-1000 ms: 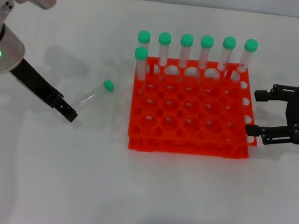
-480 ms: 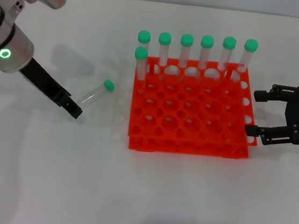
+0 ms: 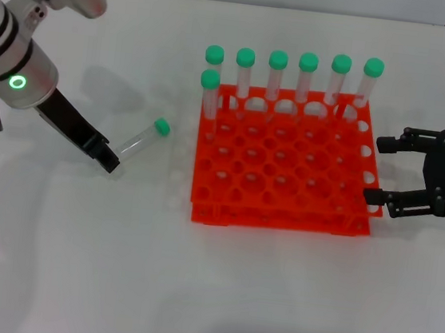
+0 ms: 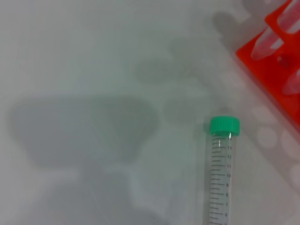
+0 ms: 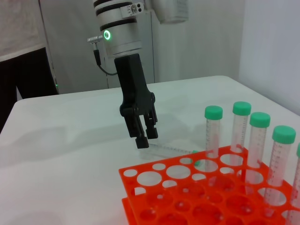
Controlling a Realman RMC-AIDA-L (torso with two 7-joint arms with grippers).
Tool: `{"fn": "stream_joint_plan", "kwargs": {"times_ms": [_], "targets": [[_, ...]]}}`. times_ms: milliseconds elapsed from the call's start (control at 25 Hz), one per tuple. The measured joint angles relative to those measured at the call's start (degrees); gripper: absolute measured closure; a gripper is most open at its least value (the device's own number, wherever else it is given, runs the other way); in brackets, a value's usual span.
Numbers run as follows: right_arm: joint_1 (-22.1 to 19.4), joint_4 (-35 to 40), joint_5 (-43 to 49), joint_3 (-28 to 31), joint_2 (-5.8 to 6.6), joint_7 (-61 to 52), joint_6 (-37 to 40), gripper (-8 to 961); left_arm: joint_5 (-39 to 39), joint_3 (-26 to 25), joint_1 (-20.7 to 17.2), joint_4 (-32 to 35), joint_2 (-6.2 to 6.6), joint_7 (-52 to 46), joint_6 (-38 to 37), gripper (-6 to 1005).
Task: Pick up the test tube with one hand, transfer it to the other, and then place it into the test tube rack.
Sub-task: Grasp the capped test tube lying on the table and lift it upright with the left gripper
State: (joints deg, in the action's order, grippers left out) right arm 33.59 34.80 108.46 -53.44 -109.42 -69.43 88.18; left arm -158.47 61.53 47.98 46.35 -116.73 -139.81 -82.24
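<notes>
The test tube (image 3: pixel 137 141) lies on the white table left of the rack, its green cap (image 3: pixel 161 126) pointing at the rack. It also shows in the left wrist view (image 4: pixel 220 178) and, partly, in the right wrist view (image 5: pixel 171 149). My left gripper (image 3: pixel 110 162), on the green-lit arm, hangs slanted over the tube's bottom end, fingers partly open and holding nothing; it also shows in the right wrist view (image 5: pixel 146 136). My right gripper (image 3: pixel 392 175) is open and empty, just right of the orange-red rack (image 3: pixel 284 186).
Several green-capped tubes (image 3: pixel 306 80) stand in the rack's far row, and one more (image 3: pixel 209 93) stands at its far left. The rack's corner shows in the left wrist view (image 4: pixel 276 70). Bare table lies in front of the rack.
My left arm has swung to the right and a little back, bringing its gripper tip closer to the tube's bottom end. The tube, the rack and my right gripper have not moved.
</notes>
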Motion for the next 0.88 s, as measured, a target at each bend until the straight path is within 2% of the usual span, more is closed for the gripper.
{"fn": "stream_joint_plan", "kwargs": {"times_ms": [80,360,880], "targets": [[0.0,0.0,0.0,0.0,0.0,0.0,0.0,103,0.0,0.0,0.0,0.0,-0.07,0.0,0.1,478],[0.0,0.0,0.0,0.0,0.0,0.0,0.0,104,-0.3,0.1,0.4,-0.9,-0.77,0.2,0.8,497],[0.0,0.0,0.0,0.0,0.0,0.0,-0.6,105,-1.0,0.1,1.3,-2.9,-0.8,0.0,2.4,537]]}}
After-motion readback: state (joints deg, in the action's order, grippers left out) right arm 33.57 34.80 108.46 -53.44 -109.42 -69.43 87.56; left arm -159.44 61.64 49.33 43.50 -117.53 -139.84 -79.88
